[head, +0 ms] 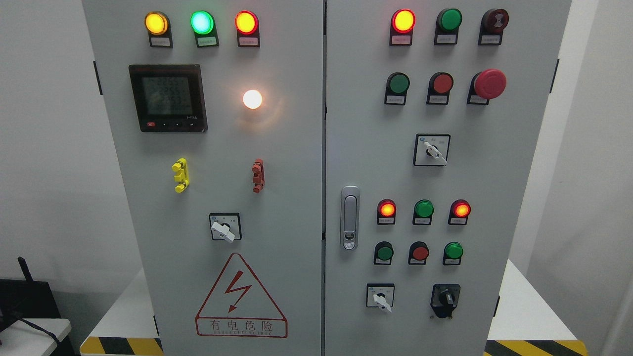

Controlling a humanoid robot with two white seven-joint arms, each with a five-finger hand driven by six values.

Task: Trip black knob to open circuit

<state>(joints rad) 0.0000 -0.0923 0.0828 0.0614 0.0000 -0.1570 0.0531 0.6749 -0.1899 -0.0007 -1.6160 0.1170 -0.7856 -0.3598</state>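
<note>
Neither of your hands shows in the head view, so you cannot tell how open they are or whether they hold anything, and nothing can be placed relative to them yet. The black knob (446,298) sits untouched low on the right door (494,173) of the cabinet, right of a white selector switch (380,297), below a green button (453,251), presumably grouped there for reach.

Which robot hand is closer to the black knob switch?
Neither can be judged: no hand shows in the head view. The black knob switch sits untouched at the right door's lower right.
</note>
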